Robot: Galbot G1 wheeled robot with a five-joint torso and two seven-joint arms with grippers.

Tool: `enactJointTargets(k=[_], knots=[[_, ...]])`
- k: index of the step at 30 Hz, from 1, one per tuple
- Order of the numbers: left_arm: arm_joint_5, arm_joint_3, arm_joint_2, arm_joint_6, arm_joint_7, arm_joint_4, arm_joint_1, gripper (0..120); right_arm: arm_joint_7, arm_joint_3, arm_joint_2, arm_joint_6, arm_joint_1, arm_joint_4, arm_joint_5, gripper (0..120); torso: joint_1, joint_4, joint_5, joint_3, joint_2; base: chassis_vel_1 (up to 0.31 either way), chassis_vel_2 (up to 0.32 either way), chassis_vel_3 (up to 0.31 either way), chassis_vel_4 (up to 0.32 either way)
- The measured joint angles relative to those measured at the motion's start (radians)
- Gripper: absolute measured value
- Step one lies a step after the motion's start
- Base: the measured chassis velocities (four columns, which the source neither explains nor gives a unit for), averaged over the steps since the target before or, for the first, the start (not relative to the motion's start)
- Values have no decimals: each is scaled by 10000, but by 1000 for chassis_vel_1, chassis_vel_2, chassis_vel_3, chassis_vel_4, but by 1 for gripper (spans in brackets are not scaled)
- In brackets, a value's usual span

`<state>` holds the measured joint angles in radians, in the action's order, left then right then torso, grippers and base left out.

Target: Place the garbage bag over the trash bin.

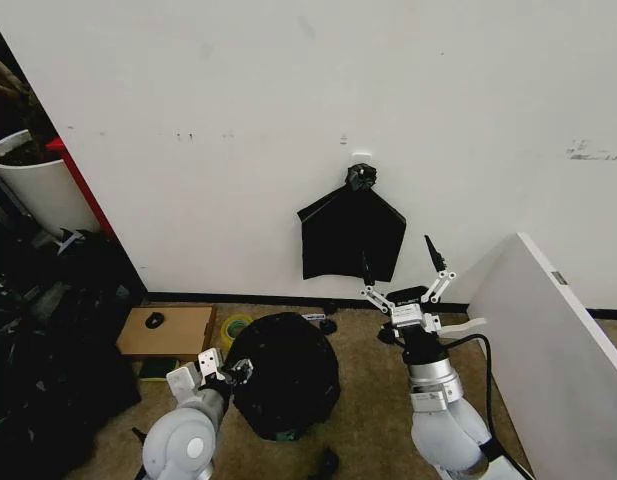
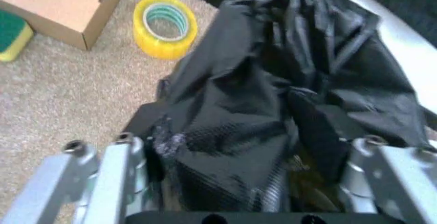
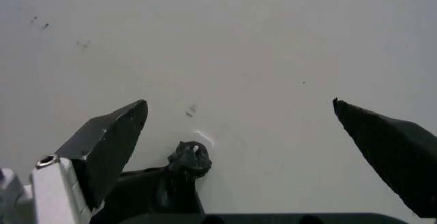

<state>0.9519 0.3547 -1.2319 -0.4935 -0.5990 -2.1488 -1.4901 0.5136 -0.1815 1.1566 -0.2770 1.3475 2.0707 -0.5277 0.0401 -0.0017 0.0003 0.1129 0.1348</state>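
Observation:
The garbage bag (image 1: 285, 372), black, glossy and wrinkled, sits as a rounded mound on the carpet and drapes over the trash bin, which is hidden under it. In the left wrist view the garbage bag (image 2: 293, 75) bulges between the metal finger links. My left gripper (image 1: 236, 370) is at the bag's left side, opening with the plastic between its fingers. My right gripper (image 1: 400, 270) is raised to the right of the bag with its fingers spread open and nothing between them, facing the wall (image 3: 239, 40).
A flat black bag (image 1: 351, 236) hangs from a wall hook. A cardboard box (image 1: 168, 331) and a yellow tape roll (image 1: 233, 326) lie left of the bin. A white panel (image 1: 548, 330) slants at right. A big white cylinder (image 1: 33, 185) and dark clutter (image 1: 48, 350) crowd the left.

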Motion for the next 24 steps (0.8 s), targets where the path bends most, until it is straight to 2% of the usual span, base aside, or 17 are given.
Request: enactJointTargets(k=[2,3,9,14,17,22,24], knots=[[-59,24,55,-18,-81,-356,-218,81,-7,-4,29,-45,29,1,-20,100,0,0,2,0,0,0,0,0,0],[-59,24,55,-18,-81,-356,-218,81,-7,-4,29,-45,29,1,-20,100,0,0,2,0,0,0,0,0,0],[-578,71,152,219,-191,-1017,-883,100,-30,1,95,-99,47,2,-29,100,0,2,1,0,0,0,0,0,0],[-598,77,150,343,-208,-1372,-1033,100,-54,16,100,-100,112,7,36,100,0,1,3,0,1,0,0,0,0],[-515,99,121,431,-266,-1014,-837,100,-70,21,116,-129,181,36,36,100,0,0,-1,0,0,0,0,0,0],[-220,166,78,545,-149,-998,-711,100,-76,-12,112,-162,278,93,32,100,0,-1,-1,1,0,0,0,0,0],[-818,140,87,1329,403,-1335,-883,100,-95,-33,83,-188,303,107,118,100,0,-1,0,1,0,0,0,0,0]])
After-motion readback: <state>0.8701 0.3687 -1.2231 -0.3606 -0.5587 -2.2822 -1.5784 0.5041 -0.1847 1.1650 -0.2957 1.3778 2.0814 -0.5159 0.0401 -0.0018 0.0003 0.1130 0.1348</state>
